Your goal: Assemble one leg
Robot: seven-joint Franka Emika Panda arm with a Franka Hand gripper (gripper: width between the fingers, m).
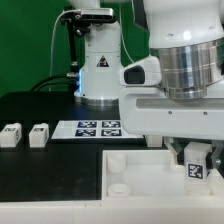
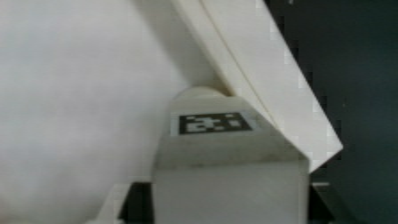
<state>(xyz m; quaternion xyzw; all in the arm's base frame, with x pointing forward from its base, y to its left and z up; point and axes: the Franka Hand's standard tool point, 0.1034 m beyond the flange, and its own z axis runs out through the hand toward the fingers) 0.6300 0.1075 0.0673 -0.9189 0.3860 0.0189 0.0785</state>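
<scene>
Wrist view: leg point(image 2: 219, 150), marker up, clamped in the closed gripper point(image 2: 217, 195), against square panel point(image 2: 80, 90) edge. Exterior view: three spare legs point(image 1: 25, 135) on table point(image 1: 40, 170), near marker board point(image 1: 97, 127).

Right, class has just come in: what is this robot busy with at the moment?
The arm's tool grips one leg, a small white block with a marker, and holds it over the large white square panel near its right edge. Three more legs lie loose on the black table, beside the marker board.
</scene>
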